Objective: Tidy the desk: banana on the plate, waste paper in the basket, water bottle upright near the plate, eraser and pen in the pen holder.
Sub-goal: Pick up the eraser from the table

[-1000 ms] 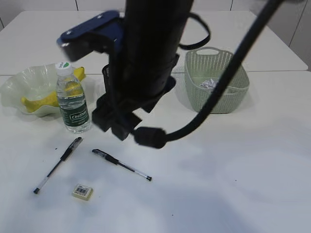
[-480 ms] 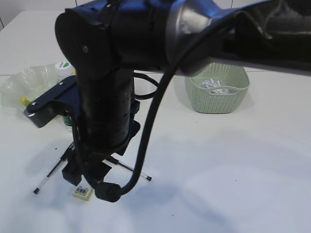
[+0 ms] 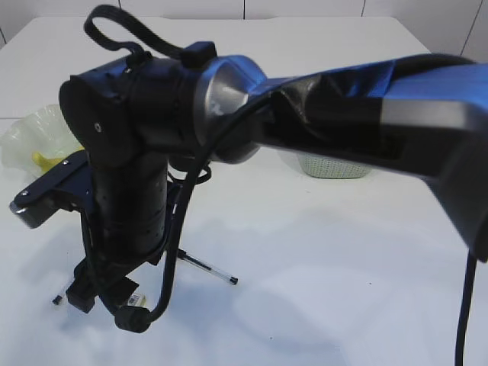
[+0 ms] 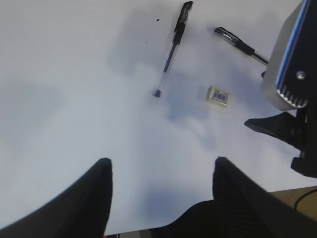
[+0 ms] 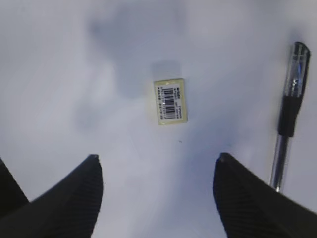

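In the right wrist view the small cream eraser (image 5: 170, 101) with a barcode label lies on the white table, just ahead of my open right gripper (image 5: 156, 158), with nothing between the fingers. A black-grip pen (image 5: 287, 119) lies to its right. The left wrist view shows my left gripper (image 4: 161, 166) open and empty over bare table, with a pen (image 4: 171, 49), a second pen (image 4: 240, 44) and the eraser (image 4: 218, 94) farther off. In the exterior view the right arm reaches across to the front left; its gripper (image 3: 103, 301) hangs low over the table. The banana (image 3: 42, 160) lies on the plate (image 3: 27, 130). Bottle, pen holder and waste paper are hidden.
The green basket (image 3: 335, 166) stands at the back right, mostly behind the right arm. One pen's tip (image 3: 210, 268) sticks out from under the arm. The right arm's wrist (image 4: 292, 74) fills the right edge of the left wrist view.
The right arm has swung from the middle down to the front left and now hangs over the eraser, covering the bottle and the left pen. The left gripper has narrowed slightly.
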Robot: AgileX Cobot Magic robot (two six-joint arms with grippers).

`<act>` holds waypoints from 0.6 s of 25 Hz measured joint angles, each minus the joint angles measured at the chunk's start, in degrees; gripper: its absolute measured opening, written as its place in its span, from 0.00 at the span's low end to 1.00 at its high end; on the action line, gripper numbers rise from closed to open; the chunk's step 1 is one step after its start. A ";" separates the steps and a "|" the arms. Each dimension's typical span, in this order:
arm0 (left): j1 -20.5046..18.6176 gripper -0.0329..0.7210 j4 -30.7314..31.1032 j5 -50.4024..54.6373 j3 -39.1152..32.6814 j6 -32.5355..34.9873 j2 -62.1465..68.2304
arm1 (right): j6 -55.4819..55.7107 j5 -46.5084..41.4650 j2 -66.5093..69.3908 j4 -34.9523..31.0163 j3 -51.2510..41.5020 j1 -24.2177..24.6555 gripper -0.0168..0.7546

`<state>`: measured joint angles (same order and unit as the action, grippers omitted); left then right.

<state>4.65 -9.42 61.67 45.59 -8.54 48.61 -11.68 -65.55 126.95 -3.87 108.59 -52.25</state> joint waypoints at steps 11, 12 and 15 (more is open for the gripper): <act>0.00 0.65 0.00 0.34 0.00 0.00 0.00 | -1.62 2.52 5.34 -3.92 1.74 0.00 0.69; 0.00 0.65 0.00 0.34 0.00 0.00 0.00 | -1.62 2.92 5.56 -3.92 1.74 0.00 0.69; 0.00 0.65 0.00 0.56 0.00 0.00 0.00 | -1.66 3.72 6.09 -3.81 1.84 0.00 0.69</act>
<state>4.65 -9.42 62.22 45.59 -8.54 48.61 -13.34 -61.83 133.04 -7.68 110.42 -52.25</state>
